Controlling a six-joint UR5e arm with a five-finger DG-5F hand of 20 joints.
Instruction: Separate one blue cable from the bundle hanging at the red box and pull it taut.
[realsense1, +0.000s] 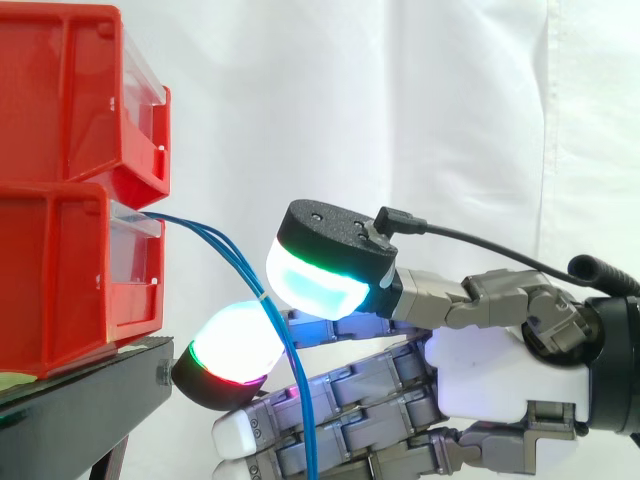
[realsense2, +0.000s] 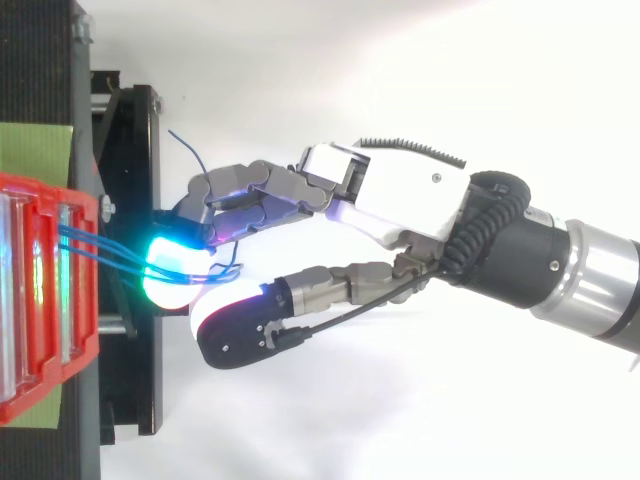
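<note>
- Hand (realsense1: 490, 372): partly open, with the thumb pad (realsense1: 315, 278) above the fingers and apart from them; nothing clamped.
- Blue cable bundle (realsense1: 301, 420): leaves the lower red bin (realsense1: 60, 290) and droops slack through the thumb-finger gap.
- Bin rests on the black stand (realsense1: 90, 385).

This is looking like a robotics lab test rig: a plain white curtain (realsense1: 470, 120) is hanging as a backdrop, stacked red plastic storage bins (realsense1: 60, 110) are sitting on a black stand (realsense1: 90, 385), and an industrial robot arm (realsense2: 590, 275) is reaching in, carrying a multi-fingered robot hand (realsense1: 500, 375) whose fingertip pads (realsense1: 315, 280) are glowing cyan, white and green.
</note>
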